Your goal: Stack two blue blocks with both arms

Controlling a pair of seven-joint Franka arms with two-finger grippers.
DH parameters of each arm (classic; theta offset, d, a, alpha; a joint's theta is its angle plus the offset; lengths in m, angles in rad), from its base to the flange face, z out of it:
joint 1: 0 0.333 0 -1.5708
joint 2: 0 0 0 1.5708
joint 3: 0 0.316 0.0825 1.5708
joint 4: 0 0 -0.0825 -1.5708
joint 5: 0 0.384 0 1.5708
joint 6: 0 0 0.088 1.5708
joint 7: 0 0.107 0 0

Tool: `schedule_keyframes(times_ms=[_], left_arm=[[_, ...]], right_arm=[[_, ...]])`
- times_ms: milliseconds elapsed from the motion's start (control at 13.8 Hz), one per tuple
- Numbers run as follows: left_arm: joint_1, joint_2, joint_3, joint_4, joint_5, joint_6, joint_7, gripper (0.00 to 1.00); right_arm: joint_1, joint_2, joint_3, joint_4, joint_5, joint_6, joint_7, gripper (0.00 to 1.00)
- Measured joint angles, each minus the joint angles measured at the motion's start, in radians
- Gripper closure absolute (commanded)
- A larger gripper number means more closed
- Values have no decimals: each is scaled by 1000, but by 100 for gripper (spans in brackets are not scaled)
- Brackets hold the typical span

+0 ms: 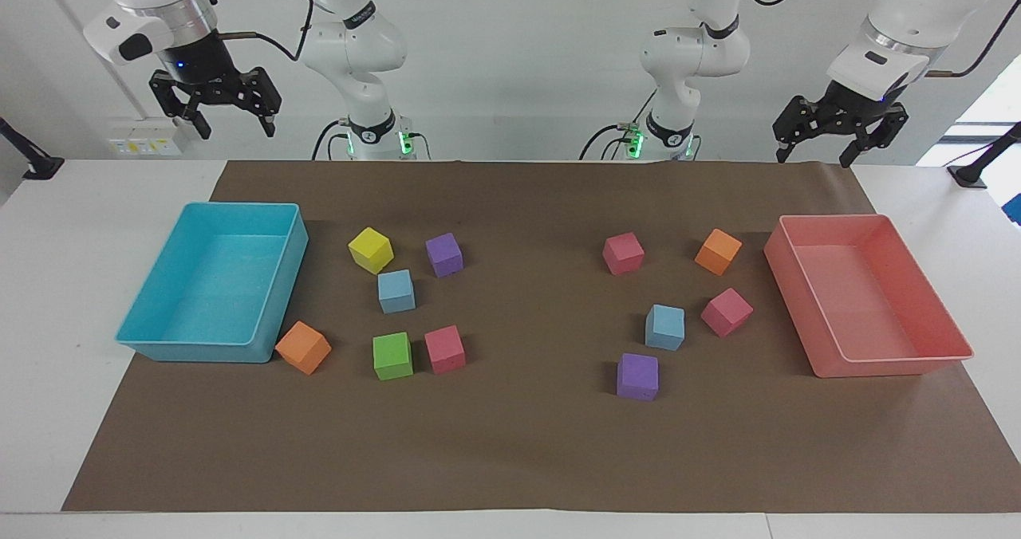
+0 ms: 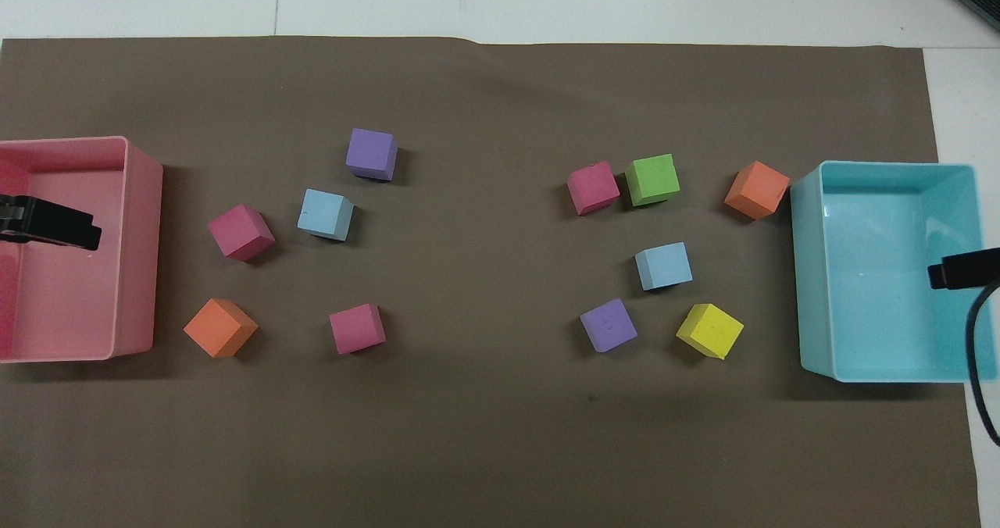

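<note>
I work at a white counter (image 1: pixel 96 204) with a wide brown paper sheet (image 1: pixel 526 451) spread over most of it. The plain white wall (image 1: pixel 518 60) rises past its edge, lit evenly and softly. A white socket strip (image 1: pixel 143 138) sits low on that wall, toward my right arm's end. At my left arm's end, bright daylight comes through an opening (image 1: pixel 985 116).

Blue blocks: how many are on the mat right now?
2. One blue block sits among the cubes beside the turquoise tray; the other blue block sits among the cubes toward the pink tray. None look hidden.
</note>
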Motion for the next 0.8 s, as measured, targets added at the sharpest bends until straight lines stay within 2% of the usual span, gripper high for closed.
schedule_keyframes(times_ms=[799], left_arm=[[12, 0, 10, 0, 0, 0, 0, 0]], right_arm=[[0, -2, 0, -4, 0, 0, 0, 0]])
